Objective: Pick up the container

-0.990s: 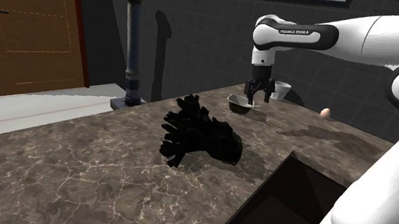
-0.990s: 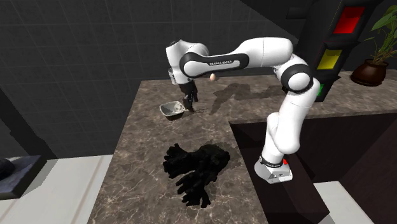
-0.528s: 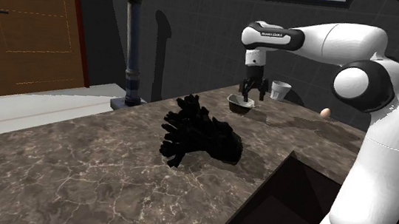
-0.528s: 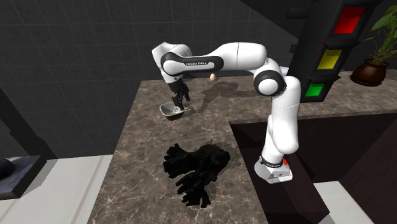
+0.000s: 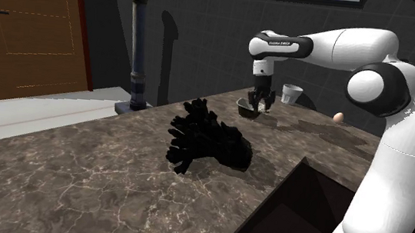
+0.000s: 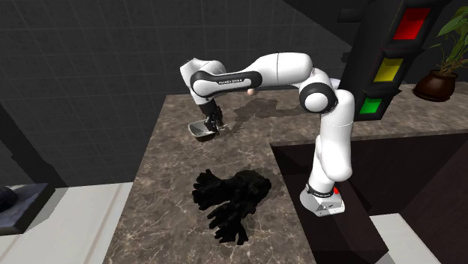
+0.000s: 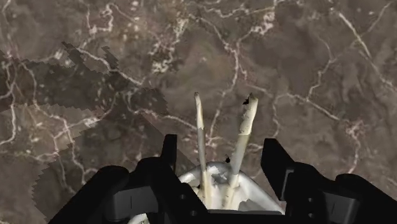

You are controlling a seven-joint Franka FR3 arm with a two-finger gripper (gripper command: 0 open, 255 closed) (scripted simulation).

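The container is a small grey-white bowl (image 5: 245,109) (image 6: 199,130) on the dark marble countertop (image 5: 101,172), with two pale sticks (image 7: 202,137) standing in it. My black gripper (image 5: 259,102) (image 6: 213,124) points down at the bowl's rim, on the side toward the shoulder view's right. In the wrist view the gripper (image 7: 222,143) is open. Its fingers (image 7: 168,149) stand apart on either side of the sticks without touching them, and the bowl (image 7: 219,184) lies low between them.
A black shaggy clump (image 5: 208,139) (image 6: 229,196) lies mid-counter. A white cup (image 5: 291,94) and an egg (image 5: 339,116) sit behind the bowl. A dark post (image 5: 137,52) stands beyond the counter's far edge. A dark recess (image 5: 321,214) drops off beside the stand.
The gripper moved over the bowl toward the shoulder view's left, then dropped lower onto it. The bowl has not moved.
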